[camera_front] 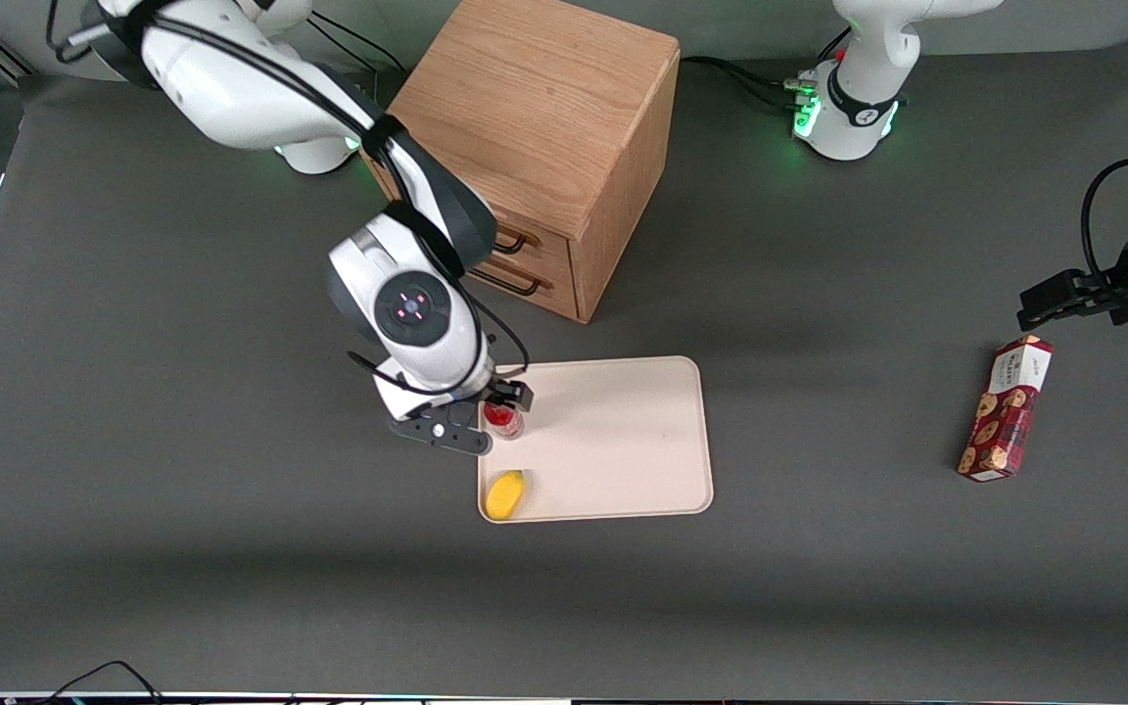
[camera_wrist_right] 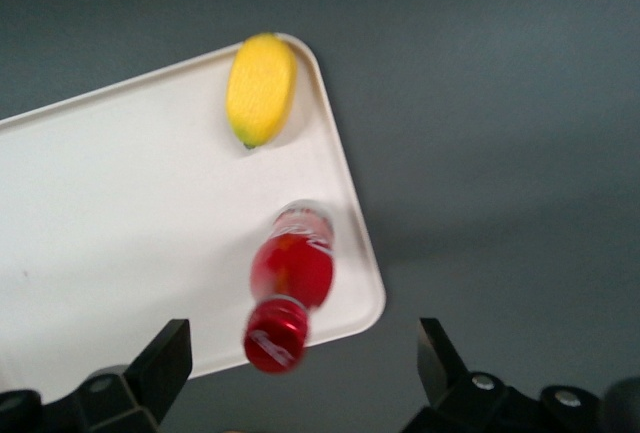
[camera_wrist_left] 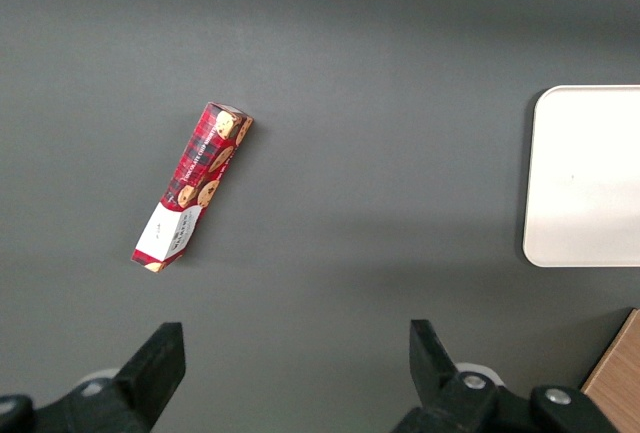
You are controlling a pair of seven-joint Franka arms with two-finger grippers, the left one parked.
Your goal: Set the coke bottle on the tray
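Front view, from the working arm's end of the dark grey table [camera_front: 133,490]: the right arm's black two-finger gripper [camera_front: 486,416] hangs over the tray's edge nearest that end. Its fingers [camera_wrist_right: 165,363] are spread wide in the right wrist view, with the bottle between them and not touching either. The small red coke bottle with a red cap [camera_front: 503,419] stands upright on the large cream-beige rectangular tray with rounded corners [camera_front: 623,441], just inside the low rim. Its long axis is vertical, or very nearly, with the clear base on the tray floor and the cap pointing up toward the gripper. In the right wrist view the coke bottle [camera_wrist_right: 290,288] is seen from above, cap nearest the camera. A yellow oval fruit-shaped object [camera_front: 505,494] lies in the tray corner closest to the front camera, near the bottle but apart from it. Above the tray in the picture, farther from the camera, stands a wooden drawer cabinet with dark handles [camera_front: 544,147]. Toward the parked arm's end, well apart from the tray, a red-and-white cookie box [camera_front: 1007,408] lies flat on the table.
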